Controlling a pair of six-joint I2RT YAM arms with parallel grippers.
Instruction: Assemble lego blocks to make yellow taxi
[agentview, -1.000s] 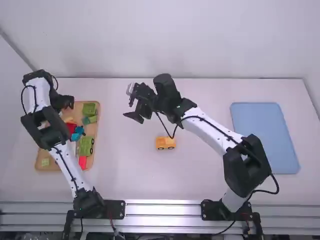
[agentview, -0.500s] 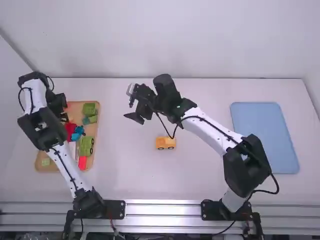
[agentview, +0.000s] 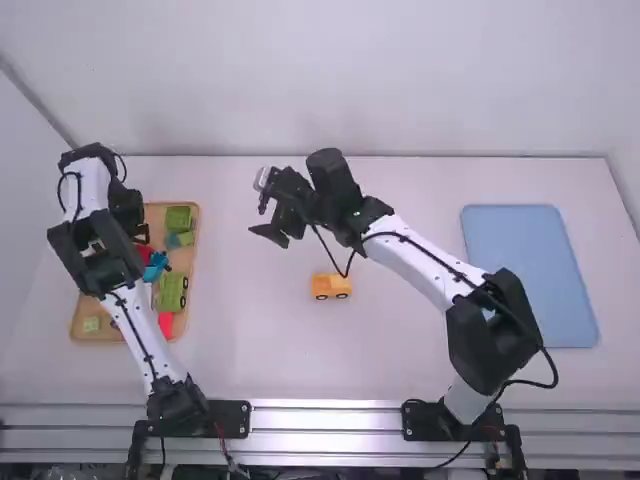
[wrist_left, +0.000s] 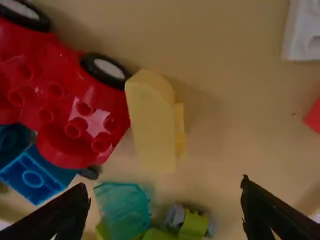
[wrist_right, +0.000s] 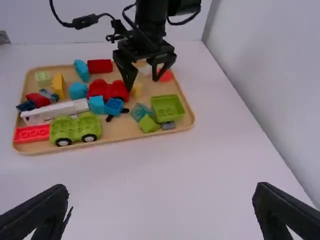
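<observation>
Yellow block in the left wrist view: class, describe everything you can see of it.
The yellow block is small, plain and plastic-looking, with a smooth face, one rounded end and a short bump on one long side, so it seems to lie on its side. It rests on the tan tray beside a wheel of the red car base; whether they touch is unclear. The open left end effector does not grip it.

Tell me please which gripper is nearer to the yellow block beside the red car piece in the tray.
Left. The left gripper hovers open over the tray, close to the yellow block; the right gripper hangs open over the middle of the table, farther from it.
</observation>
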